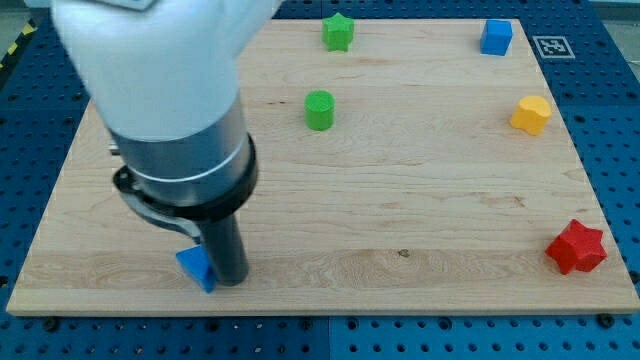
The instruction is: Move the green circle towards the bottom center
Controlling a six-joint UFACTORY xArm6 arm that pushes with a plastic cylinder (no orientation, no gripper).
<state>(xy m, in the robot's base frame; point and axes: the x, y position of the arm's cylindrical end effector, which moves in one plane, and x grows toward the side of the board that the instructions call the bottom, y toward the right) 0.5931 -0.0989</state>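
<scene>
The green circle (319, 109) stands on the wooden board (400, 200), midway from left to right in the upper half. My tip (231, 280) touches down near the board's bottom left, far below and left of the green circle. It sits right beside a blue triangular block (196, 267), which is at its left and partly hidden by the rod. The arm's white and grey body covers the view's upper left.
A green star (339, 32) lies at the top edge above the circle. A blue cube (496, 37) is at the top right. A yellow block (531, 115) is at the right. A red star (576, 247) is at the bottom right.
</scene>
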